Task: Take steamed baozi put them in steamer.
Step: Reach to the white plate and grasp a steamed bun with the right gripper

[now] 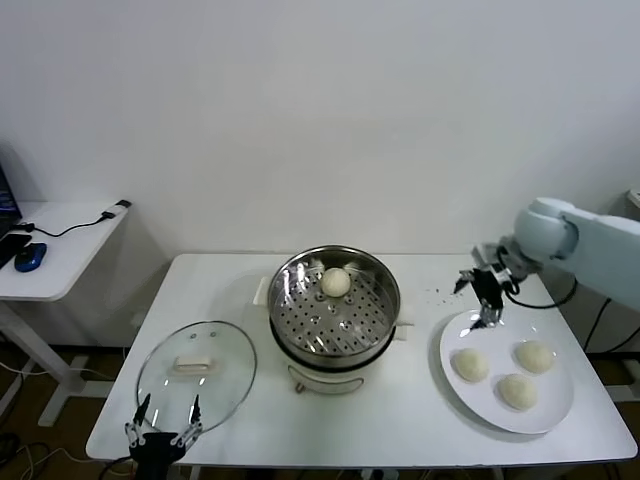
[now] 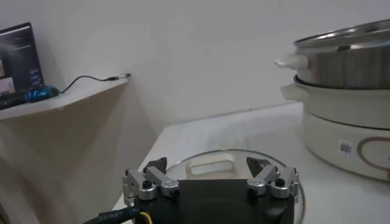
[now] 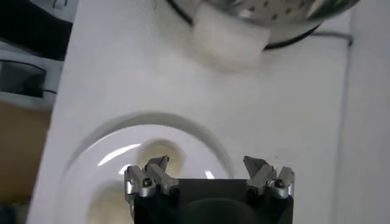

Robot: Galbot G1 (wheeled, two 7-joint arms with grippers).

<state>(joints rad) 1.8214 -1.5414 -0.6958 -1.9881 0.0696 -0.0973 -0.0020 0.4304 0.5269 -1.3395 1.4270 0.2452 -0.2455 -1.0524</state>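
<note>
Count at this frame: four small round cream-white dough buns, one (image 1: pixel 336 282) in the steamer and three on the plate (image 1: pixel 470 365) (image 1: pixel 535 356) (image 1: pixel 518 391); one round shiny stainless-steel steamer with perforated tray (image 1: pixel 384 318); one flat white round plate (image 1: pixel 452 342); one round glass lid (image 1: pixel 229 366); two white tables, main (image 1: pixel 420 425) and side (image 1: pixel 75 245); one blue computer mouse (image 1: pixel 30 257)
</note>
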